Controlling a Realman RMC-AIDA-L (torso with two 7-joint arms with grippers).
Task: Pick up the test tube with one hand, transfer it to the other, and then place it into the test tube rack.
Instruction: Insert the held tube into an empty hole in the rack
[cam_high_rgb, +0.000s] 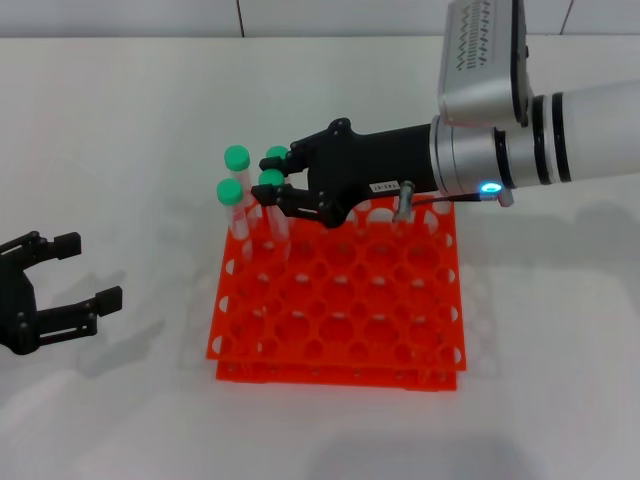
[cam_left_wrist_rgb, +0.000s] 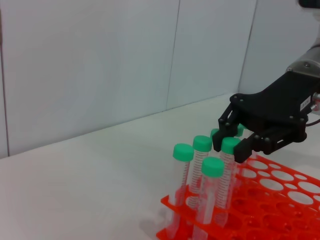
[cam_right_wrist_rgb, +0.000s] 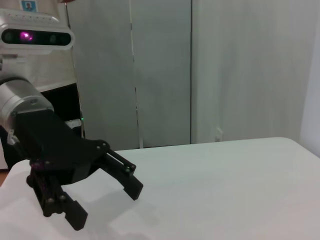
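The left gripper (cam_high_rgb: 70, 275) waits far off on the left side of the white table (cam_high_rgb: 120, 120). Its fingers are spread wide and hold nothing. It is well apart from the rack.

Next come the green-capped tubes. Four of them stand straight up in the far left corner of the test tube rack (cam_high_rgb: 340, 310). Their caps point up and their long bodies go down into the holes.

The right gripper (cam_high_rgb: 275, 190) reaches in from the right, lying nearly flat above the rack. Its fingertips sit on both sides of the cap of the test tube (cam_high_rgb: 271, 180). The left wrist view shows the same thing, with the fingers (cam_left_wrist_rgb: 226, 140) right at that green cap. The fingers are close together around it, but it is hard to tell if they are squeezing it or letting go. The tube looks already set in its hole, so the job seems nearly done.

The right arm is much nearer the tube. The table is plain and white, with a pale wall (cam_left_wrist_rgb: 100, 60) behind it.
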